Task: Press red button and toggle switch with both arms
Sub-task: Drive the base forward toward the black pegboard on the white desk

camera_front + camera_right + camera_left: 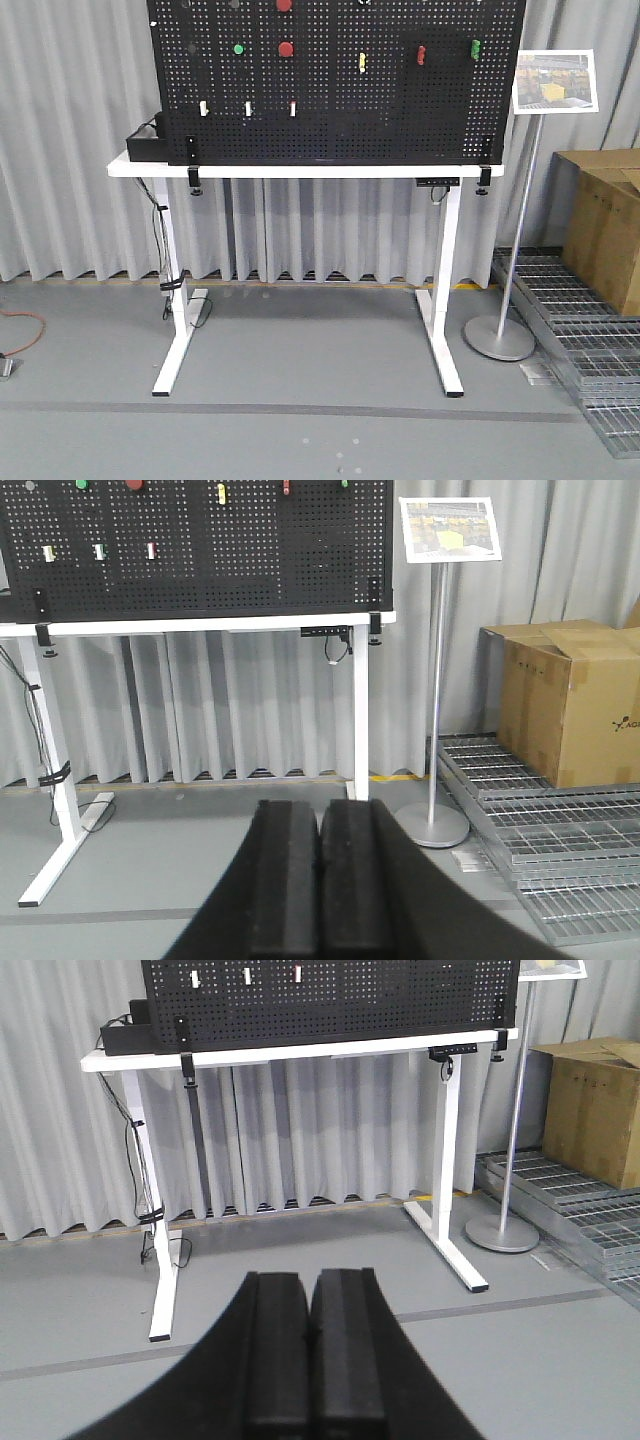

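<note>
Pegboard [330, 100] stands upright on the white worktop [300, 170]. The red button [285, 49] sits in its upper left part, just right of a small green button [238, 48], and there's a row of three little switches [248, 108] lower down.

Left wrist view: the left tool [310, 1305] is squeezed closed with nothing in it, facing the worktop from well apart.

Right wrist view: same deal for the right tool [320, 830], fingers pressed together and empty. The red button is clipped by the top edge here.

On 1 black pegboard [330, 110]: 2 red round buttons [286, 49], 1 green round button [238, 48], 3 white toggle switches [248, 108], 1 yellow switch [361, 62], 1 red switch [421, 54], 1 green switch [475, 47]. Below, 1 white table [300, 171]; beside it, 1 sign stand [498, 338].
</note>
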